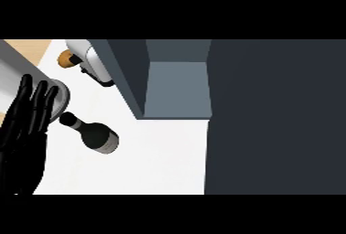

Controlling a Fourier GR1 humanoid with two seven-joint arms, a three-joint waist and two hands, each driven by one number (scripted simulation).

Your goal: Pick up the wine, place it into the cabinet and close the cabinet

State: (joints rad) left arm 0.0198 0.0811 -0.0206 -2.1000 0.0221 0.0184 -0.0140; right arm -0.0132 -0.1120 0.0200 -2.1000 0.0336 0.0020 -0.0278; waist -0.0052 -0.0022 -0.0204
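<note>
Standing on the counter: a dark wine bottle (94, 134), seen from steeply above, its neck toward the upper left and its wider body toward the lower right.
Bottle label: a pale grey band wraps the lower body; no brand, lettering or numbers can be read on it.
Bottle contact: nothing grips it; the neck end lies just beside the fingertips of the left hand, and whether they touch cannot be told.
Left hand (27, 119): black, at the left edge of the view, fingers straight and pointing upward, released and holding nothing.
Right hand: does not show in the view.
Counter (162, 160): white top, bare around the bottle on its right and lower sides.
Cabinet (177, 89): dark grey box right of the bottle, its opening showing a lighter grey inner floor and a side wall; the bottle is outside it, near its lower left corner.
Cabinet door (277, 119): a broad dark panel fills the right part of the view; whether it is the door or the top of the unit cannot be told.
Grey round object (59, 98): partly hidden behind the left fingers, unmarked.
Upper left items: a white and grey appliance (94, 61) with a small tan piece (66, 58) beside it; no writing visible.
</note>
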